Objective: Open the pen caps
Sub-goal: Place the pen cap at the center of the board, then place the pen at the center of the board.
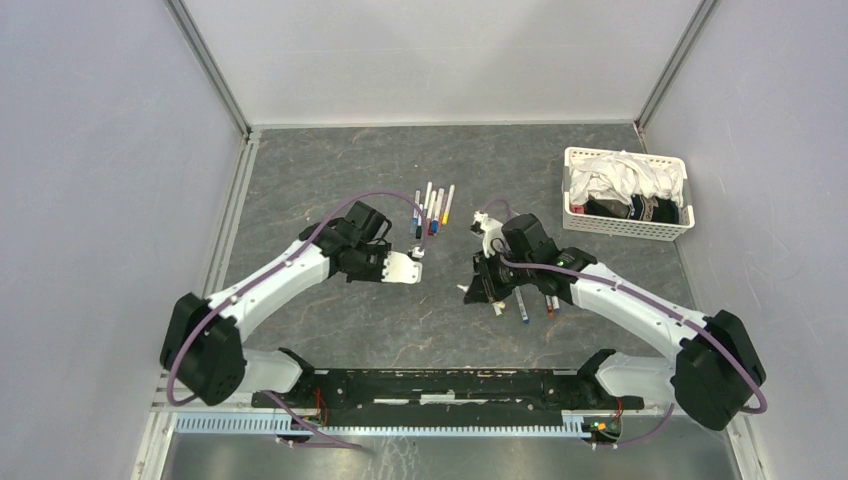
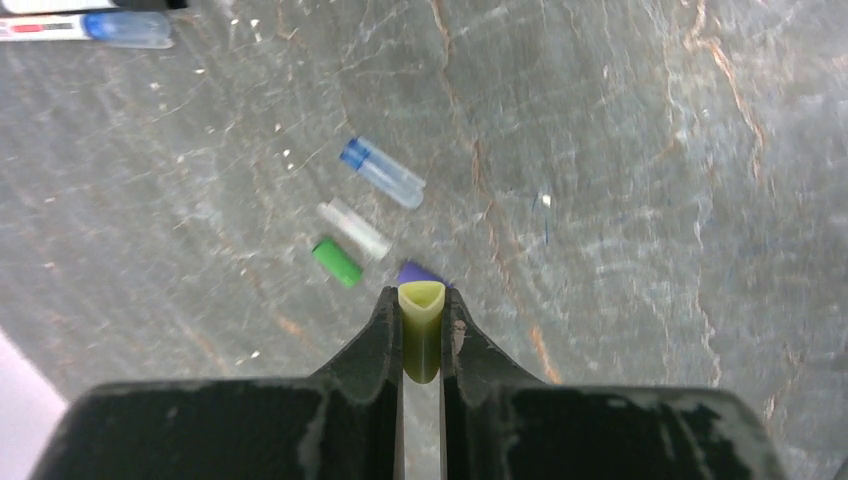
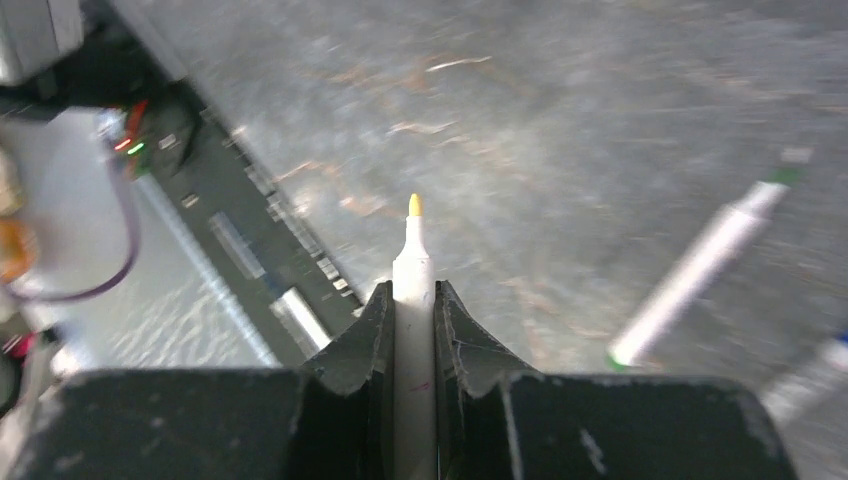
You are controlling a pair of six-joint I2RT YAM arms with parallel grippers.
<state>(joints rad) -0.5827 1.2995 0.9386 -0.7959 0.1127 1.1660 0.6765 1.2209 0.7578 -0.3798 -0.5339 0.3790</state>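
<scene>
two clamped grippers: left gripper (image 2: 421, 300) on a yellow cap (image 2: 421, 345), right gripper (image 3: 413, 295) on a yellow-tipped pen (image 3: 412, 250).
the yellow cap hangs over a purple cap (image 2: 420, 271); green cap (image 2: 336, 262), clear cap (image 2: 353, 228) and blue cap (image 2: 382, 172) lie near it on the table (image 2: 650, 200). the yellow-tipped pen is white, its tip bare. a capped pen (image 2: 85, 27) at the left wrist view's top edge shows red print, too blurred to read.

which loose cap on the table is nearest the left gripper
The purple cap, peeking out just past the left gripper; the green cap, white cap and blue cap lie farther off.
</scene>
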